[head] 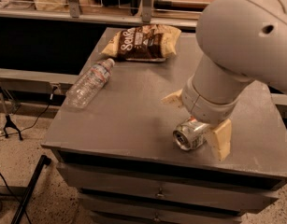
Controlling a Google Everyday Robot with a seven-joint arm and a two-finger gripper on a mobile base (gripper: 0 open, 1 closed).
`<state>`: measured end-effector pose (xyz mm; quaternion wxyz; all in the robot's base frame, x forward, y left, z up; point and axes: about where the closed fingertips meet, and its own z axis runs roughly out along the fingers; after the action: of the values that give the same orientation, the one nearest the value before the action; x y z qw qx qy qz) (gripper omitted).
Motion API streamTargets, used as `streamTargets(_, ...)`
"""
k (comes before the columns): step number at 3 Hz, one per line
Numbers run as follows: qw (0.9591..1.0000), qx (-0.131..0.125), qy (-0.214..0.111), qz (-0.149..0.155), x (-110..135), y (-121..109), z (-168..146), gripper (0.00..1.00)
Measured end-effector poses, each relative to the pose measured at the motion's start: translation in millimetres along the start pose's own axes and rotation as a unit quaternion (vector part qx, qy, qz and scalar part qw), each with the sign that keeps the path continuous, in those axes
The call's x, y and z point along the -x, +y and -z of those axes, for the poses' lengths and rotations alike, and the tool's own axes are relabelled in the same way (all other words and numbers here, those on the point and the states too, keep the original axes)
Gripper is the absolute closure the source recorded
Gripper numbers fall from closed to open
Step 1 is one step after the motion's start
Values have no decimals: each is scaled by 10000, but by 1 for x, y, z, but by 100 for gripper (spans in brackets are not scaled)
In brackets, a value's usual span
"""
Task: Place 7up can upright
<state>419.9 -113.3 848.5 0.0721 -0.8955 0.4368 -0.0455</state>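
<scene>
The 7up can [189, 134] lies on its side near the front right of the grey cabinet top [129, 120], its top end facing the front edge. My gripper [194, 127] hangs over it from the big grey arm [241, 45]. It is open. One cream finger [173, 98] is behind and left of the can. The other finger [221, 139] is at its right side, close to or touching it. The arm's wrist hides the rear part of the can.
A clear plastic water bottle [90, 82] lies on its side at the left of the top. A brown snack bag [143, 42] lies at the back. Drawers [157, 192] are below the front edge. A shelf rail [87, 17] runs behind.
</scene>
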Motion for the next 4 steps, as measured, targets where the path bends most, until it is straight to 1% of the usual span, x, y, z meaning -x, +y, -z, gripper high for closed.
streamTargets(1, 9998, 147, 104, 21, 6, 1, -4, 0)
streamTargets(2, 9993, 254, 279, -12, 11, 3, -10, 0)
streamTargets(3, 9993, 234, 287, -17, 11, 3, -8, 18)
streamTargets(4, 9993, 220, 303, -16, 11, 3, -7, 42)
